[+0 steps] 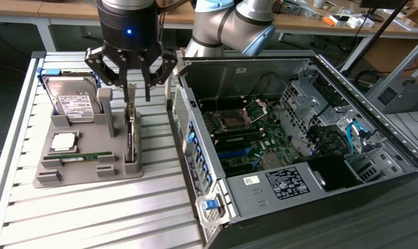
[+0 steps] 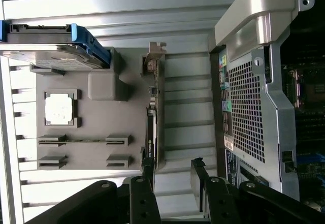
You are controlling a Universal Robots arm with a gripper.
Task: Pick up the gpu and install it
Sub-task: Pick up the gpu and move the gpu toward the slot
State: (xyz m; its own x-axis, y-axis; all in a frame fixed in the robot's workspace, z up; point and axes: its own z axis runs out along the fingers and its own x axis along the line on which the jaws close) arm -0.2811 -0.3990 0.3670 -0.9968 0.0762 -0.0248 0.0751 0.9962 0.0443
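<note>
While the gpu (image 1: 130, 136) (image 2: 152, 113) stands on edge in the grey holder (image 1: 84, 172), a hard drive (image 1: 73, 101) and post (image 1: 106, 106) stand on one side and the open computer case (image 1: 278, 193) on the other. The arm (image 1: 226, 23) points straight down, its claw (image 1: 136, 91) (image 2: 171, 166) partly open and empty above the card. The wrist view puts one fingertip (image 2: 147, 171) near its edge.

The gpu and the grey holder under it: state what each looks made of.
The gpu: dark, dull circuit board, likely fibreglass laminate, with a pale end bracket whose sheen suggests bare metal. The grey holder: uniform matte grey with blocky moulded slots, probably plastic, possibly printed.
</note>
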